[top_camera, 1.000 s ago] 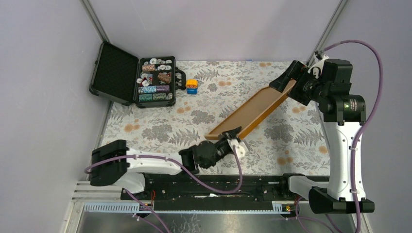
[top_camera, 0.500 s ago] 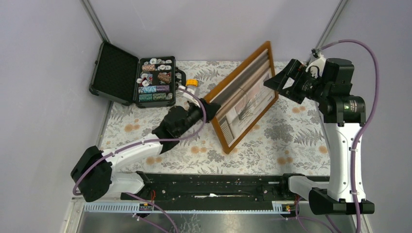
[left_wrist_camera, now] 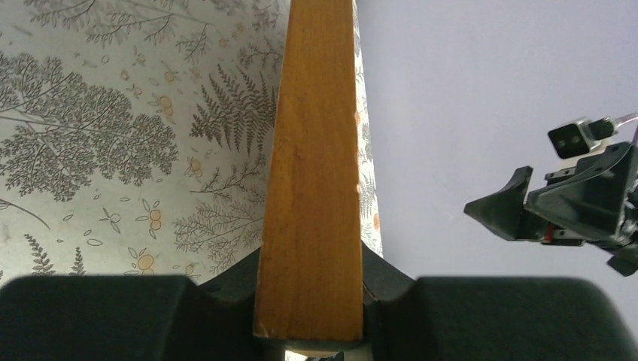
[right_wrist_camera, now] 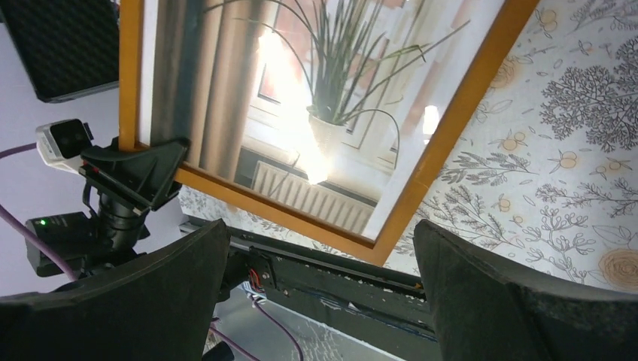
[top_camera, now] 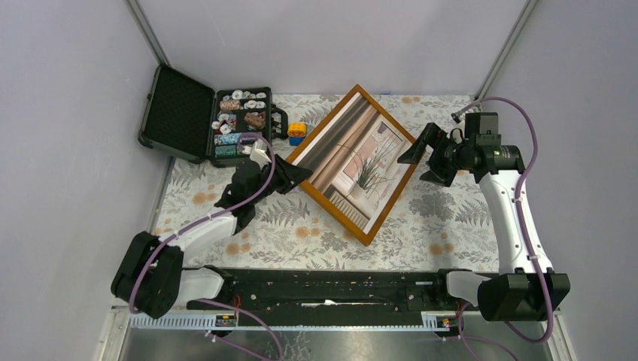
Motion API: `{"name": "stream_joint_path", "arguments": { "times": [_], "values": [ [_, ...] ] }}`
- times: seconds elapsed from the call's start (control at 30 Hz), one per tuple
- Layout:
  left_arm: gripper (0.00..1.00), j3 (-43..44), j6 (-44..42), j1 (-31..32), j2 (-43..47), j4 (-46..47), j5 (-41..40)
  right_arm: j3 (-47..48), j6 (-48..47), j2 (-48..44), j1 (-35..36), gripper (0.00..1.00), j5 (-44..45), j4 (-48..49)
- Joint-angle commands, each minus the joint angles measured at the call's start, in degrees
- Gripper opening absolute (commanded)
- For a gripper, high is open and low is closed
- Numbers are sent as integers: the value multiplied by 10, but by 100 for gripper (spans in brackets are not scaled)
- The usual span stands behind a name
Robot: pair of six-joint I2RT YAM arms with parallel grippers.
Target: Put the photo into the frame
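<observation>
— What did we find at the left gripper [top_camera: 288,172]?

— We found it clamped on the frame [top_camera: 393,190], with one finger on each side of the moulding at the frame's left corner. In its wrist view the wooden edge ran straight away from between the fingers.

— And where was the photo [top_camera: 353,162]?

— We saw it inside the frame, plant side up, reaching from the left gripper's fingers out toward the right gripper [top_camera: 420,159]. We could not tell whether the frame lay flat on the cloth [top_camera: 301,226] or was tipped up.

— Was the right gripper holding anything?

— No. We saw its fingers spread wide with nothing between them. It stood just off the frame's right corner, across the frame from the left gripper, and we made out no contact. Its wrist camera looked down on the print, where we noted glare near the pot.

— What else did we note near the left gripper?

— An open case [top_camera: 211,124] of chips sat just beyond it, on its left. An orange-and-blue block [top_camera: 298,132] lay just beyond its fingers, between the case and the frame.
</observation>
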State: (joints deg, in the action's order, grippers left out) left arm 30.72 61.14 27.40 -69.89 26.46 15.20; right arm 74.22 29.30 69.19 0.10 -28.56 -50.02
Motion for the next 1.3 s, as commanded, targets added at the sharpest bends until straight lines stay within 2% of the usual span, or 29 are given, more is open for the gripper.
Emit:
{"name": "stream_joint_path", "arguments": {
  "times": [0.0, 0.13, 0.23, 0.33, 0.4, 0.5, 0.63, 0.8, 0.87, 1.0, 1.1, 1.13, 1.27],
  "values": [
    [0, -12, 40, -33, -56, 57, 143, -14, -1, 1, 2, 100, 8, 32],
    [0, 0, 43, -40, -141, 120, 217, -19, -4, -5, 3, 100, 19, 31],
    [0, -5, 91, -39, -206, 224, 241, -19, -4, -10, 3, 100, 22, 29],
    [0, 20, 102, -31, -278, 255, 264, -18, -5, -16, 2, 100, 29, 24],
    [0, 31, 120, -16, -310, 290, 258, -18, -5, -17, 3, 100, 31, 22],
    [0, 65, 117, 31, -352, 285, 239, -18, -4, -20, 2, 100, 30, 21],
    [0, 65, 153, 78, -388, 342, 134, -17, -2, -23, 2, 100, 32, 21],
    [0, 135, 151, 112, -455, 357, 124, -23, -3, -27, 2, 100, 33, 21],
    [0, 153, 131, 112, -471, 336, 115, -22, -5, -28, 2, 100, 33, 17],
    [0, 210, 62, 111, -476, 216, 96, -29, -7, -33, 2, 100, 38, 16],
    [0, 233, 52, 108, -486, 174, 96, -32, -9, -33, 3, 100, 39, 15],
    [0, 248, 43, 106, -489, 136, 94, -34, -10, -32, 3, 100, 38, 16],
    [13, 290, 15, 103, -500, 18, 93, -35, -10, -32, 3, 100, 36, 16]
  ]
}}
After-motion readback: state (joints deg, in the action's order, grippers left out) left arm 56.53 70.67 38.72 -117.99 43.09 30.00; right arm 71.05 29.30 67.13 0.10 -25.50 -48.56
